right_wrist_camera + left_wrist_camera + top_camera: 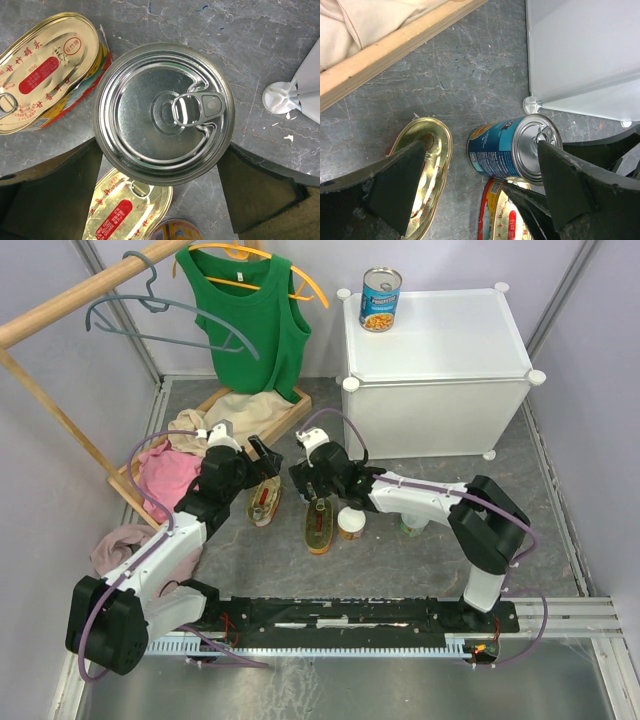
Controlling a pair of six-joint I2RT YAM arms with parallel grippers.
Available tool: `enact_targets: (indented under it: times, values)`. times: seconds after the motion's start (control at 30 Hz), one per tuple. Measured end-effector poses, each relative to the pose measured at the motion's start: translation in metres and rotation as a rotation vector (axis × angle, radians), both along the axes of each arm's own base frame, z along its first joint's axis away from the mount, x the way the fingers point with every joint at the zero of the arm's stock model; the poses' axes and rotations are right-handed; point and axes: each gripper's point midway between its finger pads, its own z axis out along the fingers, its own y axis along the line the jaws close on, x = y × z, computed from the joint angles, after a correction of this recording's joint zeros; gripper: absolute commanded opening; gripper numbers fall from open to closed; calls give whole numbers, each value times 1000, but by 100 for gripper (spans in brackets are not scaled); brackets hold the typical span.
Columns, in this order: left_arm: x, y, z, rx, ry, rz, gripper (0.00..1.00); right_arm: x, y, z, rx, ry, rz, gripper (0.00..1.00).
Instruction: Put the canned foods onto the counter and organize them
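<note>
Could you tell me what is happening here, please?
One tall blue can already stands on the white cabinet. The right arm holds its open jaws either side of a second tall blue can on the table. The left arm has open jaws too, near an oval tin.

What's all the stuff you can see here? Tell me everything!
blue cans: two, silver tops; one on the cabinet, one on the floor
oval tins: two, yellow-red, floor
small cans: two, white lids; orange one on the floor, greenish one nearby, partly hidden
cabinet: one, white, back right
tray: one, wooden, left
clothes: several, cream and pink, in the tray
top: one, green, on an orange hanger
grey hanger: one, on the wooden rail
left gripper: black, open, over an oval tin
right gripper: black, open around the floor blue can
</note>
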Motion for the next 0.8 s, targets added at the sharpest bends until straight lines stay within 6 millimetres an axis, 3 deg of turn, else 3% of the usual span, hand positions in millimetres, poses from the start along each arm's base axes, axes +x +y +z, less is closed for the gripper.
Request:
enact_targets:
  times: [0.8]
  values:
    - [3,3,-9,-2,20,1,99,26,10,-16,12,-34,-33,100]
